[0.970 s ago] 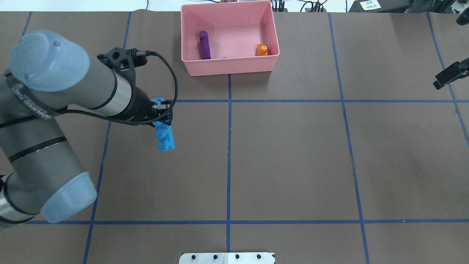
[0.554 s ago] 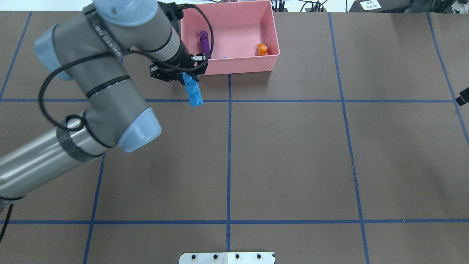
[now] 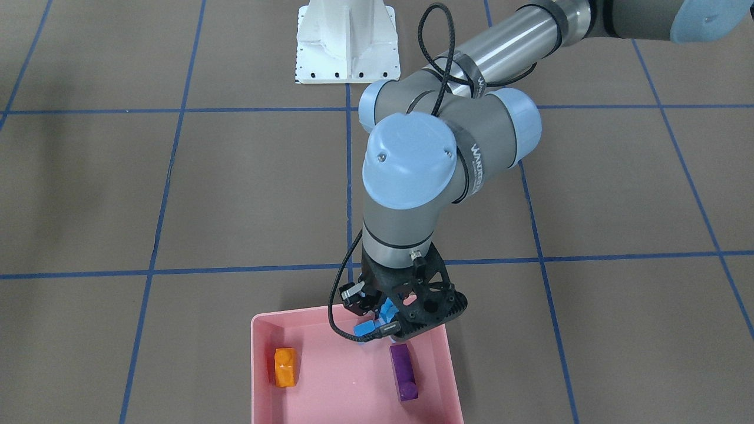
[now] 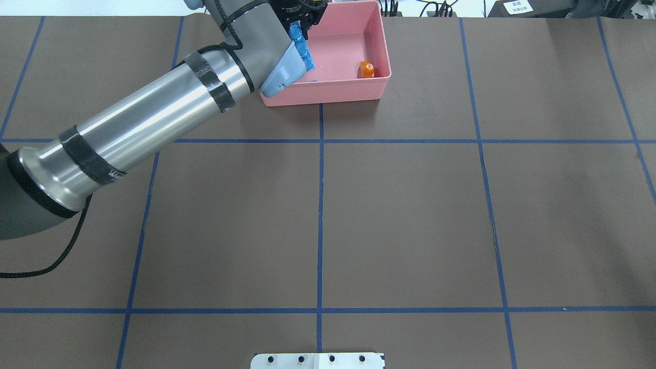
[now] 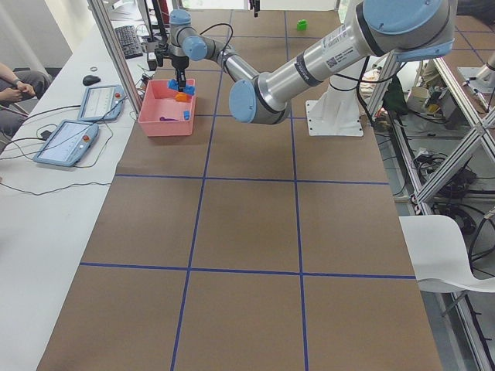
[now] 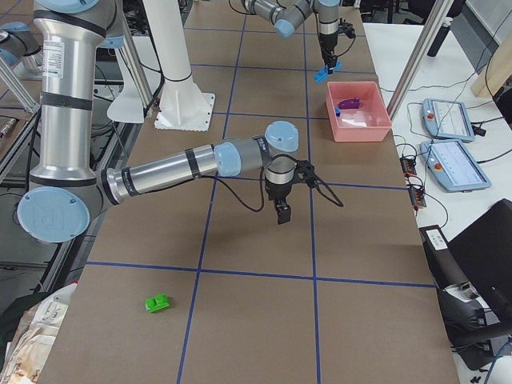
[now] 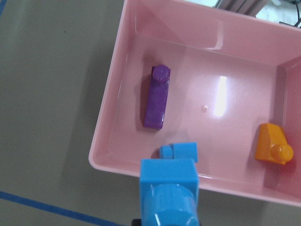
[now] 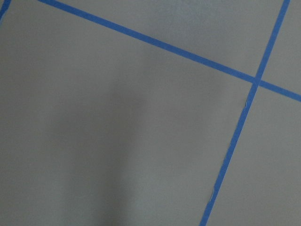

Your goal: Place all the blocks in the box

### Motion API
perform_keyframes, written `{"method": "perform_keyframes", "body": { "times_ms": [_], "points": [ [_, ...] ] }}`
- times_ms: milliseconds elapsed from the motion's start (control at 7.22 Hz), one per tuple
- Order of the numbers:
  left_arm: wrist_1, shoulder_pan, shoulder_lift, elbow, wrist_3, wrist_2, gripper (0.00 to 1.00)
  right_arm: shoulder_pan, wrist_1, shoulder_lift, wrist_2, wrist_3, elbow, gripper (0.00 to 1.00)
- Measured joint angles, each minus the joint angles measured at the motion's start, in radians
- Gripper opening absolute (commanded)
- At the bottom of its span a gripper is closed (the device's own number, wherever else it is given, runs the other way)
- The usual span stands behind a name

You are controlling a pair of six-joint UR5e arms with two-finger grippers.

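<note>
— Left gripper (image 3: 380,315) is clamping your long blue block (image 4: 302,48) by its middle, and it is holding that block in the air over the box (image 4: 328,95), at the box's robot-side edge.

— Your left wrist view is agreeing: the long blue block is filling the bottom of it, with the box's near wall running beneath. What are you counting inside?

— You are getting three blocks lying on the box floor. The purple block (image 7: 157,96) is lying flat near one side wall. The orange block (image 7: 273,143) is sitting just beside the opposite wall. The small blue block (image 7: 178,153) is resting by the near wall, between them and closer to the purple one.

— So you are looking at one box, three blocks in it and one in the left gripper. The fifth?

— The green block (image 6: 157,303) is lying on the table (image 6: 240,320), well apart from the box, toward the end on the robot's right. That is making five blocks.

— And your right gripper (image 6: 282,212)?

— It is hanging over the table, well apart from the box. Both side views are showing it, but you cannot tell whether it is open or closed. Its wrist camera is showing table and crossing blue tape lines (image 8: 141,37).
</note>
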Motion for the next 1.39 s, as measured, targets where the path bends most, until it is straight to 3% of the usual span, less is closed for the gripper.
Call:
{"method": "perform_keyframes", "body": {
  "times_ms": [139, 277, 416, 970, 1108, 1385],
  "points": [
    [-0.064, 0.002, -0.049, 0.114, -0.035, 0.016, 0.27, 0.006, 0.03, -0.04, 0.005, 0.0, 0.002, 0.98],
    [-0.122, 0.008, -0.089, 0.205, -0.061, 0.036, 0.7, 0.012, 0.044, -0.075, 0.007, 0.0, 0.003, 0.98],
    [-0.164, 0.018, -0.108, 0.257, -0.078, 0.045, 0.99, 0.016, 0.049, -0.104, 0.007, -0.001, 0.004, 0.98],
    [-0.185, 0.056, -0.113, 0.244, -0.03, 0.03, 1.0, 0.023, 0.05, -0.139, 0.008, 0.001, -0.012, 1.0],
    [-0.155, 0.055, -0.077, 0.167, 0.022, -0.016, 1.0, 0.023, 0.05, -0.159, 0.008, 0.007, -0.019, 1.0],
    [0.007, 0.045, 0.089, -0.125, 0.163, -0.1, 1.0, 0.025, 0.054, -0.226, 0.003, 0.014, -0.022, 1.0]
  ]
}}
